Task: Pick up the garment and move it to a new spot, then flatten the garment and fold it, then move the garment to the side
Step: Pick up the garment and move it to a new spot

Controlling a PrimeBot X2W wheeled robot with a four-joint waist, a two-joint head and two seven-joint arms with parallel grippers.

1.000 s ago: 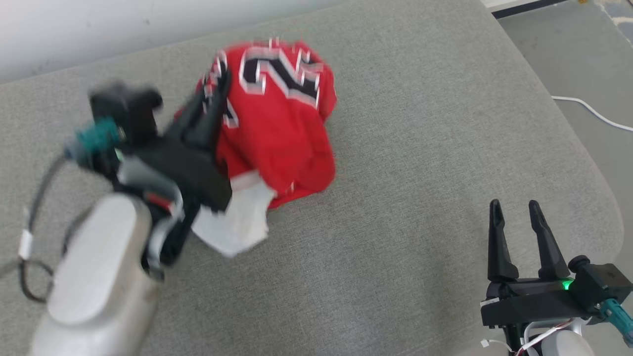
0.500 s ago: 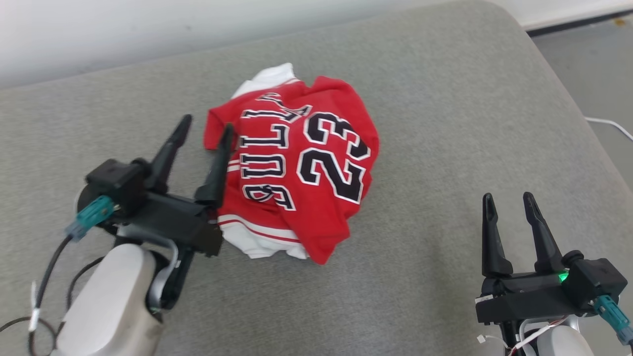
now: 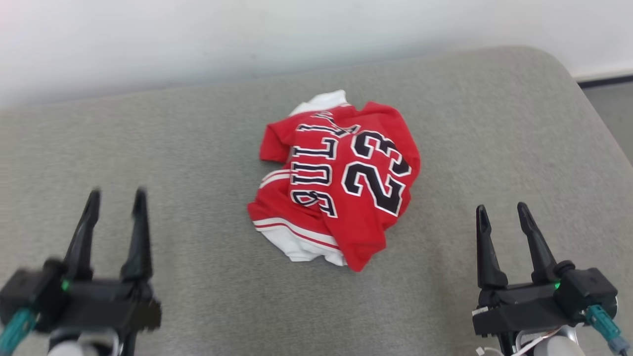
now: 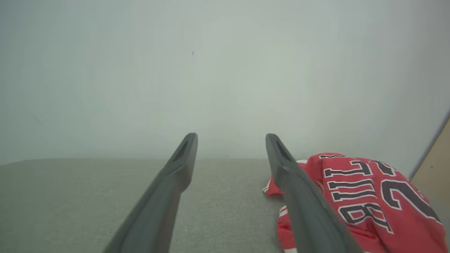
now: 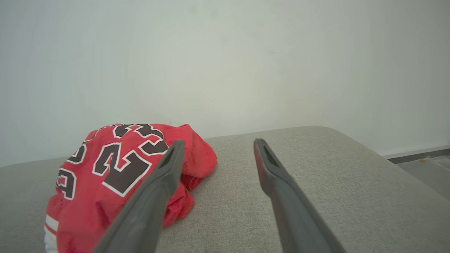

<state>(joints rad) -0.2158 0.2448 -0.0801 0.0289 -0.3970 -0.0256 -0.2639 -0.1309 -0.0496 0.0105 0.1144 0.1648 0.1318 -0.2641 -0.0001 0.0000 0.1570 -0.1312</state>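
Garment (image 3: 341, 188), a crumpled red jersey, lies between the two claws, apart from both. The left gripper (image 3: 116, 194) at near left and the right gripper (image 3: 500, 208) at near right both stand spread wide, holding nothing, over the grey cushion (image 3: 198, 148).

The left pincer (image 3: 117, 194) looks smeary in the head view, and the bottom edge cuts off its base. The right pincer (image 3: 500, 207) loses its wrist there too. The garment (image 3: 346, 198) is bunched up, so folds hide some letters and most of the white cloth. In the left wrist view a dark finger (image 4: 306, 203) covers part of it. In the right wrist view another finger (image 5: 149, 203) does too. The bottom edge cuts it off in both.
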